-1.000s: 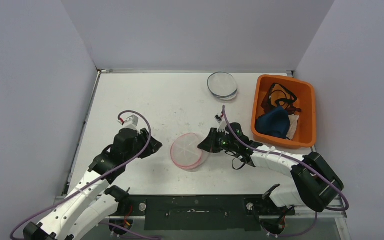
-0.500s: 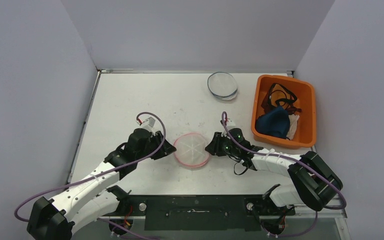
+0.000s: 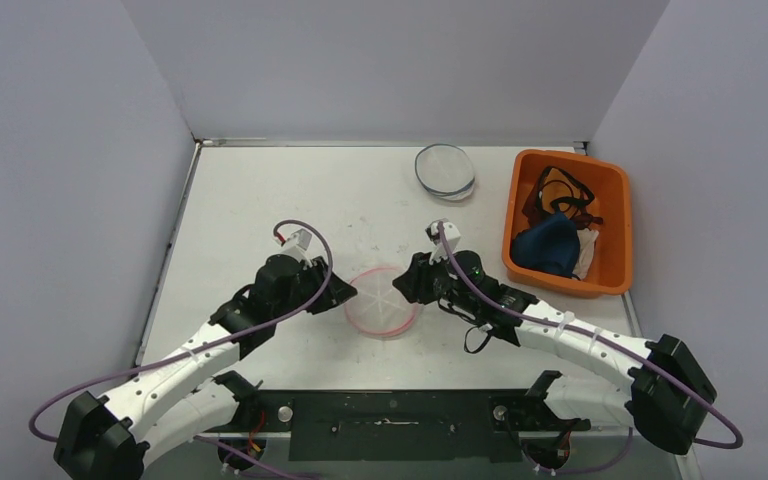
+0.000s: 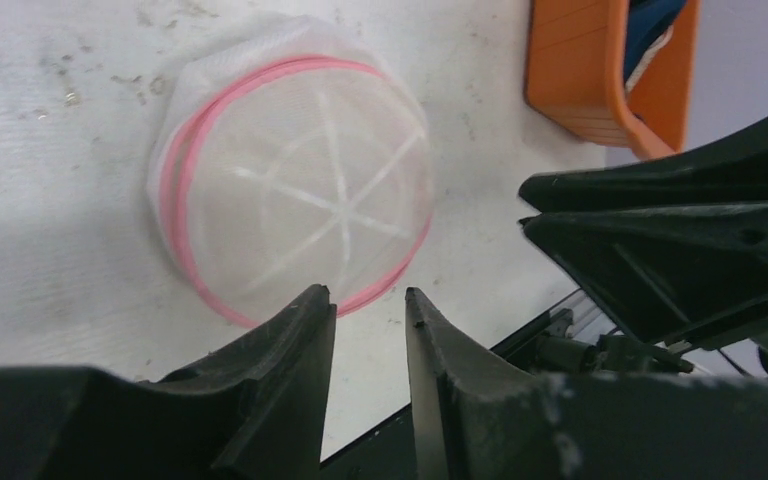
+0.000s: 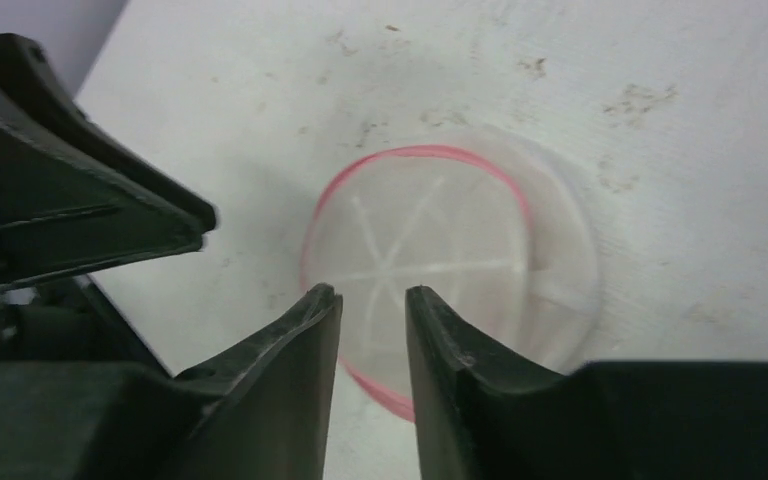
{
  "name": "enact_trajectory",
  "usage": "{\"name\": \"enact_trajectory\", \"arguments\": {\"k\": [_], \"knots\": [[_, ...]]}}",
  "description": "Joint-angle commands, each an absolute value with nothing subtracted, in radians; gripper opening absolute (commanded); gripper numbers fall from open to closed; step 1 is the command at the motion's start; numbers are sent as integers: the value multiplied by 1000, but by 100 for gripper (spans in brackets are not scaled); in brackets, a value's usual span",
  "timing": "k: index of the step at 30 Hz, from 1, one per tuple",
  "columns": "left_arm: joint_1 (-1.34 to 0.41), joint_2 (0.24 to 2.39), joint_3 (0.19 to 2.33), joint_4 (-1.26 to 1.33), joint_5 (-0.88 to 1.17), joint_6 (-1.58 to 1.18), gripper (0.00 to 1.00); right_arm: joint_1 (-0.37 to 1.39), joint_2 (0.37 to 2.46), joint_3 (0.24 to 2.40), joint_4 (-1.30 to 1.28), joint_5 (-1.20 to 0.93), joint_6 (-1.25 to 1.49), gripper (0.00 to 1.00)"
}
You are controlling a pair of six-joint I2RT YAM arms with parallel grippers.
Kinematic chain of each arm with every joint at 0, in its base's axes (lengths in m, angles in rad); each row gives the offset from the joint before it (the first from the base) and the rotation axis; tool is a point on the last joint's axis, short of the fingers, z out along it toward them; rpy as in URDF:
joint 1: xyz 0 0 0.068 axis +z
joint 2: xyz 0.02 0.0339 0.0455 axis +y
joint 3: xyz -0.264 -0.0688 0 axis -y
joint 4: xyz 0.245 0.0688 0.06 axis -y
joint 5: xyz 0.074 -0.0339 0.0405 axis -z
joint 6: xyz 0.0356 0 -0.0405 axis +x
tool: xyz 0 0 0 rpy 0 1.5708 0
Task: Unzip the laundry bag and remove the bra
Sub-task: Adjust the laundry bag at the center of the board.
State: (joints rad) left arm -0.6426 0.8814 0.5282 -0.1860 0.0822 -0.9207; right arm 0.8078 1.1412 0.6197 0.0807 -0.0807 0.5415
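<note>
Left tool (image 4: 368, 295) and right tool (image 5: 372, 292) flank the pink-rimmed laundry bag (image 4: 300, 190), both parted, grasping nothing

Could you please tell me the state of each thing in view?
Left pincer: open, empty.
Right pincer: open, empty.
Pink laundry bag: lying between them, unheld; zip unclear.
Grey bag: lying apart, untouched.
Orange bin: holding clothes.

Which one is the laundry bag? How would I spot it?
On the white table, look near the front, between the left tool and the right tool. The laundry bag is the round white mesh pouch lying there. Its pink rim sets it apart from the similar dark-rimmed pouch at the far edge, beside the orange bin.
</note>
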Motion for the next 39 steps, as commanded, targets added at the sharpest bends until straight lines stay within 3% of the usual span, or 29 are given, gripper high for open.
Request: {"name": "enact_trajectory", "arguments": {"k": [1,2,8,22,33,39], "knots": [[-661,961,544,51,160,-956,28,824,1174,617,210,-178,593,23],[-664,992,547,75,169,-960,24,823,1195,606,245,-199,610,19],[-669,1166,539,177,164,-971,15,799,1313,532,371,-173,639,16],[-670,1411,509,272,101,-954,8,759,1423,402,475,-102,637,16],[-669,1492,475,322,72,-942,5,757,1493,375,509,-81,635,17],[-670,1384,465,282,74,-943,6,792,1362,403,392,-34,598,23]]}}
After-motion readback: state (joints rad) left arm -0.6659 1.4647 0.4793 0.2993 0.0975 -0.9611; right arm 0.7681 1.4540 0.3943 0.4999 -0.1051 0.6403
